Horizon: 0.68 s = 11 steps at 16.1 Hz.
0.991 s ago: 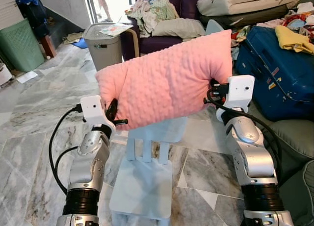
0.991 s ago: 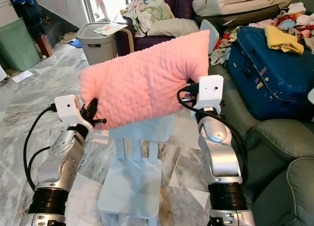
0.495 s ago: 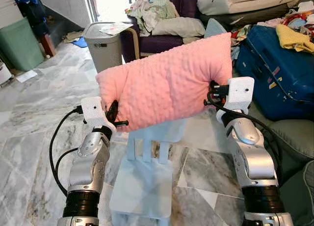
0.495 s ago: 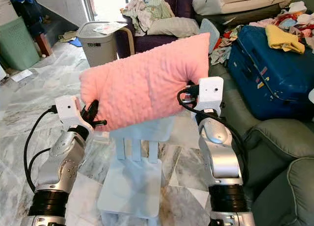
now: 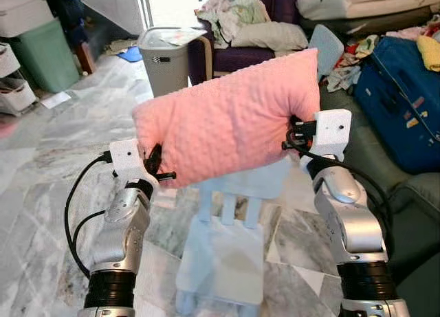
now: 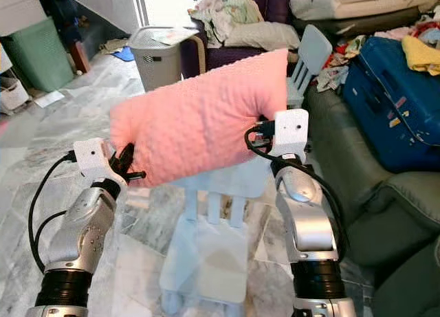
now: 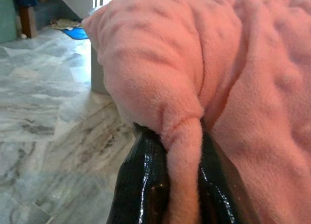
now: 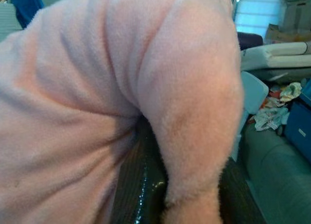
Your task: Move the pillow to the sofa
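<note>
A pink dotted pillow (image 5: 230, 121) hangs in the air between my two arms, tilted with its right end higher. My left gripper (image 5: 155, 162) is shut on the pillow's lower left edge; a fold of pink fabric (image 7: 182, 151) is pinched between its black fingers (image 7: 146, 185). My right gripper (image 5: 292, 133) is shut on the pillow's right side, where the fabric (image 8: 194, 136) bulges over its fingers. A dark purple sofa (image 5: 240, 52) heaped with clothes stands at the back. A grey-green sofa (image 6: 357, 214) lies at the right.
A small pale blue chair (image 5: 230, 241) stands on the marble floor right under the pillow. A grey bin (image 5: 165, 56) is at the back left, a green basket (image 5: 45, 56) further left. A blue suitcase (image 5: 405, 107) rests on the right sofa.
The whole scene has shifted right, so the camera has turned left. The pillow stays held between both grippers in the same pose.
</note>
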{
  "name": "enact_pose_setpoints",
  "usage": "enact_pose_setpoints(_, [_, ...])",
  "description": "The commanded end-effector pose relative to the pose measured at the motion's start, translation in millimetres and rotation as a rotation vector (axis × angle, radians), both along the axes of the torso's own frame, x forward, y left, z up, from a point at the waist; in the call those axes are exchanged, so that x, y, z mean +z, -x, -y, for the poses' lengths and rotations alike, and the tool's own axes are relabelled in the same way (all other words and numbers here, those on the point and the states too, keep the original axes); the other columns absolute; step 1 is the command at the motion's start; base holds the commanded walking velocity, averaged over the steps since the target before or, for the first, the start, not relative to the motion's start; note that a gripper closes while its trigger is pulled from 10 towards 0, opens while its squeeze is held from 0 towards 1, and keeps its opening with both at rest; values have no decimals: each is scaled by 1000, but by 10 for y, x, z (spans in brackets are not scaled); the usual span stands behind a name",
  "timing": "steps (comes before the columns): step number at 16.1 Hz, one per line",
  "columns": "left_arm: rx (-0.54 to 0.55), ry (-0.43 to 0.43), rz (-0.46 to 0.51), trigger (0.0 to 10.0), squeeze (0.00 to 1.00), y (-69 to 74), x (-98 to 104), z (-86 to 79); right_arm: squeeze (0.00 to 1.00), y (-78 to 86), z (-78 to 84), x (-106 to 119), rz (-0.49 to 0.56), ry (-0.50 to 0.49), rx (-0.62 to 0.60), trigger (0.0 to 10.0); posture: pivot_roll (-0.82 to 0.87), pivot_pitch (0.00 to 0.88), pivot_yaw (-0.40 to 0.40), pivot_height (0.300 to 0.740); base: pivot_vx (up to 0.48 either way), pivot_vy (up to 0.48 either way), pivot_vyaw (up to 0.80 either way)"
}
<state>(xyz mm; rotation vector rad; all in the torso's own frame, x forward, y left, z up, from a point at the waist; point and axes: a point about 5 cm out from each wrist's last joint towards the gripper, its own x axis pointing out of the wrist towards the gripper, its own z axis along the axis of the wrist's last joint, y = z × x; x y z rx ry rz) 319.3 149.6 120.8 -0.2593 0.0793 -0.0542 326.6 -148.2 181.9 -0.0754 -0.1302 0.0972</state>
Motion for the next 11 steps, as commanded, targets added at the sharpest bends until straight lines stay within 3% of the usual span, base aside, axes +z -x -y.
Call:
enact_pose_setpoints(1, [-19, 3, 17, 10000, 0, -9, 58, 48, 0, 14, 48, 96, 37, -4, -18, 10000, -33, 0, 25, 740, 0, 472, 0])
enact_pose_setpoints(11, [-47, 3, 2, 10000, 0, -7, 43, 87, 0, 9, 70, 104, 38, 3, -28, 10000, -37, 0, 28, 740, 0, 471, 0])
